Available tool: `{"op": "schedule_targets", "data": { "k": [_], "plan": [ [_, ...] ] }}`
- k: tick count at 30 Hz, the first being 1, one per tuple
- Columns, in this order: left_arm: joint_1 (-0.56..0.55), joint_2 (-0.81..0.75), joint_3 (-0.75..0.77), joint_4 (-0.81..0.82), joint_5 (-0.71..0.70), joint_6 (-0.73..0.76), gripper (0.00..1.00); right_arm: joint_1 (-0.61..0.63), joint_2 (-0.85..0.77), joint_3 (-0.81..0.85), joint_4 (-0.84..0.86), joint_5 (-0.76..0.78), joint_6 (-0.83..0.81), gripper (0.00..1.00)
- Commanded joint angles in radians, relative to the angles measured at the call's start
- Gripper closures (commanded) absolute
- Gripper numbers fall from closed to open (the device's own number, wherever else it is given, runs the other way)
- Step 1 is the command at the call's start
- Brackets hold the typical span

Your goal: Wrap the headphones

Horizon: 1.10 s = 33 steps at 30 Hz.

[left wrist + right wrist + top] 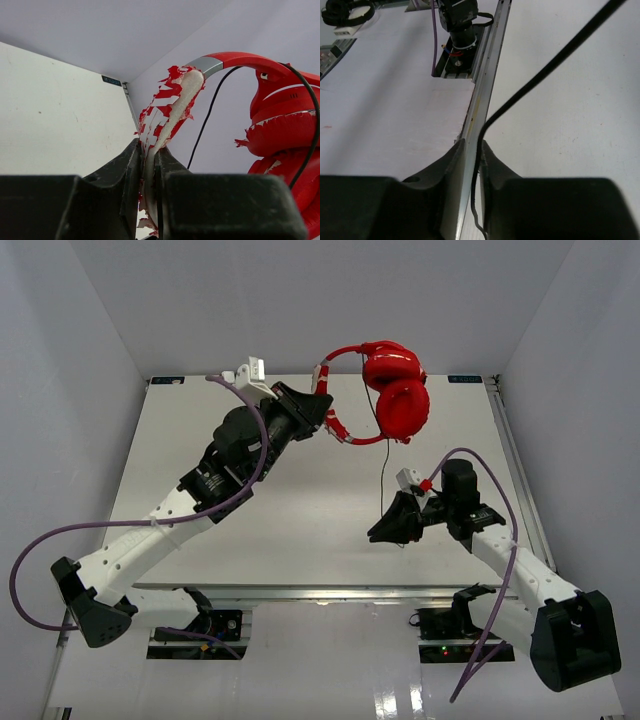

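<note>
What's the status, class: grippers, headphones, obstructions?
Left gripper shut on headband of bright red over-ear headphones. Right gripper closing on thin dark cable. No obstruction seen.

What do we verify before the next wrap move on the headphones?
1. Left claw shut on the headband: ok.
2. Headband surface sound at the grip: not ok, red skin is flaking off the padding.
3. Right claw shut on the cable: not yet, still closing.
4. Headphones lifted off the table: ok.
5. Cable unsnagged between the earcups and the right claw: ok, one free line in the top view.
6. Where the cable's free end lies: cannot tell, it runs out of view past the right claw.
</note>
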Motion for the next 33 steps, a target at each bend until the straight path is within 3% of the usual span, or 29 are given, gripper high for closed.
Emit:
{"op": "schedule_targets", "data": {
  "k": [1, 10, 17, 25, 33],
  "plan": [
    [0.015, -0.019, 0.055, 0.036, -0.055, -0.011, 1.00, 0.009, -0.039, 0.101, -0.327, 0.066, -0.229, 0.81],
    [0.043, 0.008, 0.037, -0.038, -0.191, 0.052, 1.00, 0.024, -0.059, 0.359, -0.827, 0.406, -0.564, 0.90],
    [0.089, 0.072, -0.008, -0.010, -0.153, -0.046, 1.00, 0.028, 0.002, 0.562, -1.102, 0.612, -0.738, 0.91],
    [0.091, 0.254, 0.117, -0.040, -0.106, -0.071, 1.00, 0.117, -0.010, 0.670, -1.233, 0.885, -0.827, 0.91],
    [0.092, 0.403, 0.111, -0.093, 0.009, -0.041, 1.00, 0.187, -0.030, 0.799, -1.195, 1.184, -0.851, 0.92]
  ]
}}
